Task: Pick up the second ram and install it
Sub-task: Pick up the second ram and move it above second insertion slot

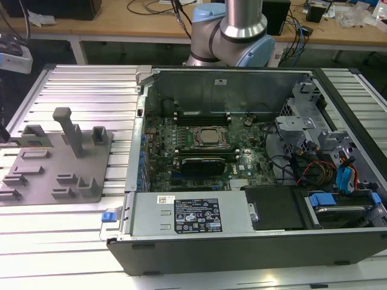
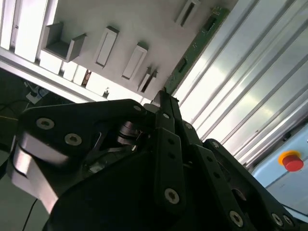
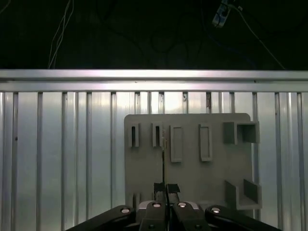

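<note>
The second ram [image 2: 197, 41] is a thin green stick that I see edge-on. It sticks out from between my black fingers [image 2: 166, 139]. My gripper [image 3: 166, 187] is shut on its near end, and the stick [image 3: 163, 161] runs straight out from the fingertips. It hangs over the grey fixture plate [image 3: 192, 173], in line with the plate's narrow slots. In the exterior view the open computer case [image 1: 181, 214] shows the silver-topped CPU [image 1: 210, 138]. Long black memory slots [image 1: 202, 115] lie beside the CPU.
The grey fixture plate [image 1: 54, 175] lies on the ribbed metal table at the exterior view's left, with a tall post [image 1: 69, 130] and low blocks on it. Cables and drive bays [image 1: 326, 157] fill the case's right side. A red button [image 2: 292, 161] sits past the table edge.
</note>
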